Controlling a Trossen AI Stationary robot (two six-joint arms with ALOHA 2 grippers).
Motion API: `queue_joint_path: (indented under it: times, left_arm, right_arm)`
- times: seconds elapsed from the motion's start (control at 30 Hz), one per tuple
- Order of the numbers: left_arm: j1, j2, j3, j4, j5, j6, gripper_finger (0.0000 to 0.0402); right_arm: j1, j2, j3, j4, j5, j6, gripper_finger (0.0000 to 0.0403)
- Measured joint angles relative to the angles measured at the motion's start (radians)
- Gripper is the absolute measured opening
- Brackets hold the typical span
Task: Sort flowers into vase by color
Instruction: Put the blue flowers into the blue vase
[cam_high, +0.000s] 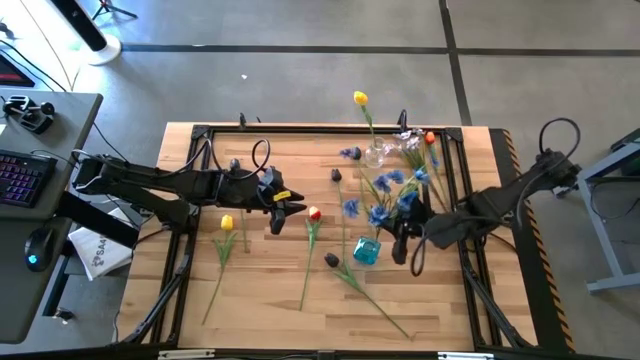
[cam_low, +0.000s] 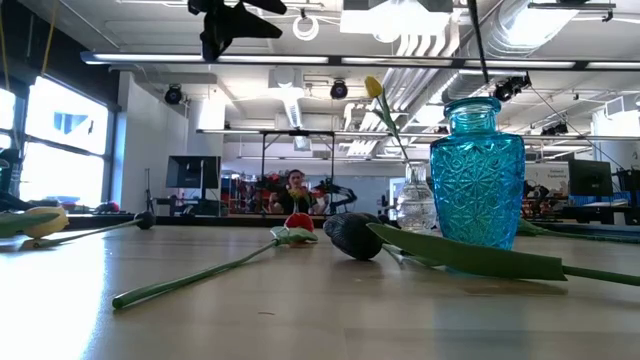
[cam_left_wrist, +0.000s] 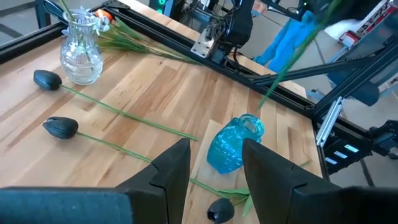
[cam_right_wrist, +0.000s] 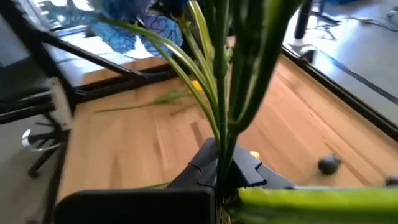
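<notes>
Spanning grey floor (cam_high: 300, 80), slatted wooden table (cam_high: 270, 290)

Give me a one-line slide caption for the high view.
Right gripper holds the blue flower spray above the blue vase; left gripper hovers open near the red tulip.

Only one bit of writing shows: at the lower left of the high view, a white box (cam_high: 97, 252) beside the desk (cam_high: 260, 310) bears letters that look like "SAA"; the rest is unreadable.
</notes>
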Motion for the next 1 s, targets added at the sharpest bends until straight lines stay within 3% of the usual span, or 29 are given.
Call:
queue_joint_path:
  times: [0.33,0.7,0.83,1.0]
  left_arm:
    - [0.0,0.0,0.0,0.001,0.0,-0.043,0.0134]
    - [0.0,0.0,0.0,0.001,0.0,-0.064,0.0133]
    - [0.0,0.0,0.0,0.001,0.0,-0.064,0.0133]
    - [0.0,0.0,0.0,0.001,0.0,-0.064,0.0133]
  right_arm:
    - [0.0,-0.023,-0.23,0.344,-0.057,-0.003,0.0]
    - [0.0,-0.022,-0.296,0.335,-0.056,-0.004,0.0001]
    - [0.0,-0.021,-0.296,0.321,-0.047,-0.023,0.0024]
    - [-0.001,-0.021,-0.296,0.273,-0.045,-0.022,0.0085]
